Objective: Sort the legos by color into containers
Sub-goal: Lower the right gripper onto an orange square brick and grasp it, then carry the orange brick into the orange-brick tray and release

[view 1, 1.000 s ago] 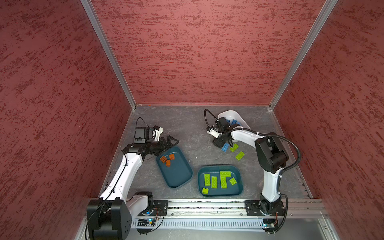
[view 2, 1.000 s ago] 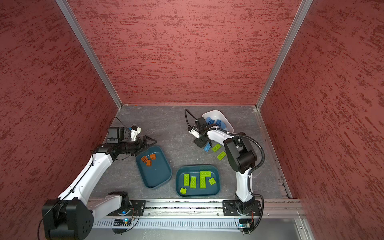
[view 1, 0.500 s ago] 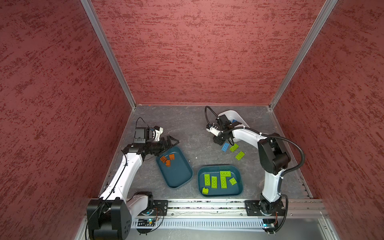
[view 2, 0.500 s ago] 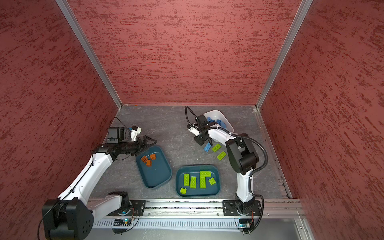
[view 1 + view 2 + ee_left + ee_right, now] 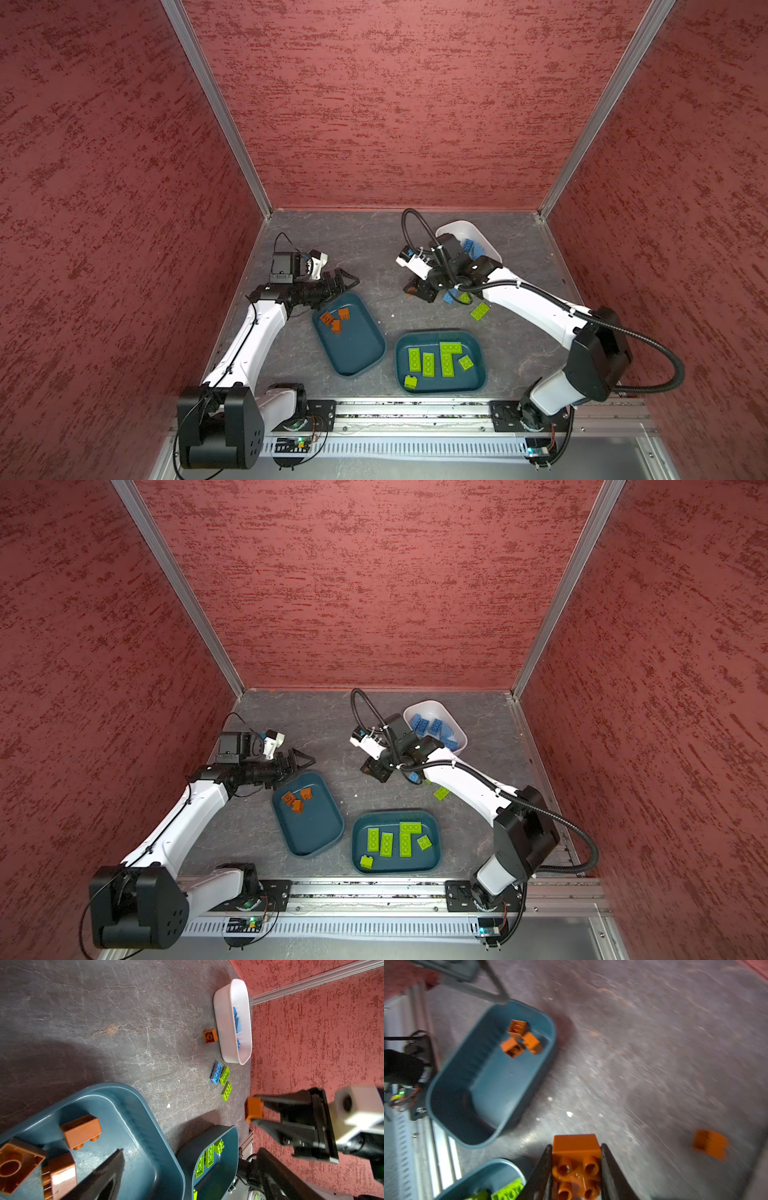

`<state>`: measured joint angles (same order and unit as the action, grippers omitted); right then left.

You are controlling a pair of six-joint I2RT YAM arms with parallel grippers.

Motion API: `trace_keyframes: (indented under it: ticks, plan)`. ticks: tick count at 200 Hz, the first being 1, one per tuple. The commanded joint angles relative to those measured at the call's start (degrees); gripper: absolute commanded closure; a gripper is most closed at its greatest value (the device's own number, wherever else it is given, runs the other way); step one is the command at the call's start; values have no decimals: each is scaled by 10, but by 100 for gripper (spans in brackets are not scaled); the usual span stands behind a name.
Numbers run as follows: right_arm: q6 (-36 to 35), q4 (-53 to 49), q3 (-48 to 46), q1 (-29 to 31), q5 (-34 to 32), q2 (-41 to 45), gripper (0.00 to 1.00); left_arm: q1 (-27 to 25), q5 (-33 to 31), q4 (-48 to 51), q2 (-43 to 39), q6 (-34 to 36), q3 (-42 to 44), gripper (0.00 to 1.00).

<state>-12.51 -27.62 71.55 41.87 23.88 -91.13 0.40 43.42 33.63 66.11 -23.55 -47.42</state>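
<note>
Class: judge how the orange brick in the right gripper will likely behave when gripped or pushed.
The orange brick is probably rigid: the fingers pinch its flat sides with no visible bending. Its glossy surface may slip in a light grip. Being blocky, it should slide, not roll.

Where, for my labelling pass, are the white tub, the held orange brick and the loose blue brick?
white tub [image 5: 223, 1022]: left wrist view, outer side wall.
held orange brick [image 5: 575, 1144]: right wrist view, smooth side face.
loose blue brick [image 5: 217, 1073]: left wrist view, studded top.
</note>
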Motion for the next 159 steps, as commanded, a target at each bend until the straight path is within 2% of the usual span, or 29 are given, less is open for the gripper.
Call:
trace_keyframes:
  ticks: [1, 41, 61, 93, 111, 129, 159]
  plan:
    - [80, 148, -18, 45, 81, -19, 75, 21, -22, 13, -3, 4, -21, 1]
    - [141, 285, -22, 104, 104, -91, 75, 70, -30, 29, -6, 9, -17, 1]
    - [147, 311, -6, 121, 91, -134, 74, 96, -32, 32, -8, 8, -13, 0]
    - [158, 360, 11, 128, 77, -194, 71, 108, -43, 30, -7, 10, -1, 0]
    - [157, 363, 31, 129, 72, -225, 63, 109, -43, 27, -5, 11, 5, 1]
    - [154, 358, 45, 128, 60, -241, 47, 112, -42, 28, -6, 14, 7, 1]
    - [135, 327, 49, 123, 29, -219, 37, 113, -39, 30, -8, 18, 9, 1]
